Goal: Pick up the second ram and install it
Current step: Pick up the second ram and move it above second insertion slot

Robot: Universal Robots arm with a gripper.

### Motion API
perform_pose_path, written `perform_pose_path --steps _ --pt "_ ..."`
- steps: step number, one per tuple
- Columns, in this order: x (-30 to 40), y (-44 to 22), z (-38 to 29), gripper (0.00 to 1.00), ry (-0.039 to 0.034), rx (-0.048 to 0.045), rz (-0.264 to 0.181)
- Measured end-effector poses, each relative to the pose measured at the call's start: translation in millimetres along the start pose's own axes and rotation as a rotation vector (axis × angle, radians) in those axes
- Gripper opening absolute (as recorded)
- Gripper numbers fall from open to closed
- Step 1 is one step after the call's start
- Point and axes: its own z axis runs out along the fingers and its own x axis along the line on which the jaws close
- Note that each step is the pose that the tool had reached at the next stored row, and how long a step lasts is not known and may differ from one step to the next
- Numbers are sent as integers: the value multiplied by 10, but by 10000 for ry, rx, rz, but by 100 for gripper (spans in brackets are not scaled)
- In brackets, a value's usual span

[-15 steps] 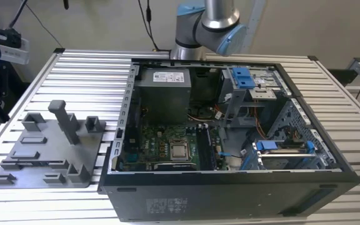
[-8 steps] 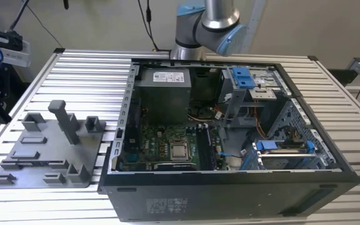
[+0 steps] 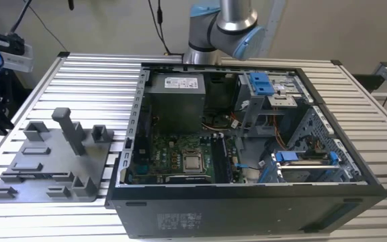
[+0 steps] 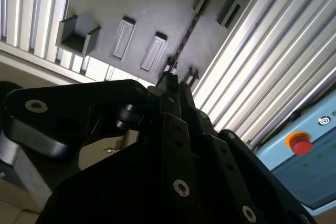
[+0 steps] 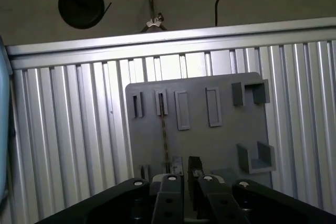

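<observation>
The second ram (image 5: 164, 129) stands on its thin edge in a slot of the grey fixture plate (image 5: 220, 145), so it reads as a narrow dark line; in the second wrist view the ram (image 4: 189, 30) runs across the same plate (image 4: 147, 9). My gripper (image 5: 186, 166) hangs above the plate's near end, close beside the line of the ram and apart from it; its tip (image 4: 169, 80) sits over the ram's lower end. In the exterior view the fixture plate (image 3: 46, 161) lies to the left of the open computer case (image 3: 247, 151).
The case lies open on the ribbed metal table (image 3: 92, 75), with the motherboard (image 3: 180, 156) inside. The arm's base (image 3: 220, 25) stands behind the case. A pale blue box with a red button (image 4: 299, 142) sits past the table edge. Raised grey blocks (image 5: 254, 156) stand on the plate.
</observation>
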Motion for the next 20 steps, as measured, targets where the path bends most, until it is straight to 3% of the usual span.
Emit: perform_pose_path --steps 2,4,5,12,20 --pt "0 0 1 30 0 0 0" --pt "0 0 2 30 0 0 0" --pt "0 0 3 36 0 0 0" --pt "5 -7 89 36 -118 111 -21" --pt "9 -11 177 36 -128 151 -24"
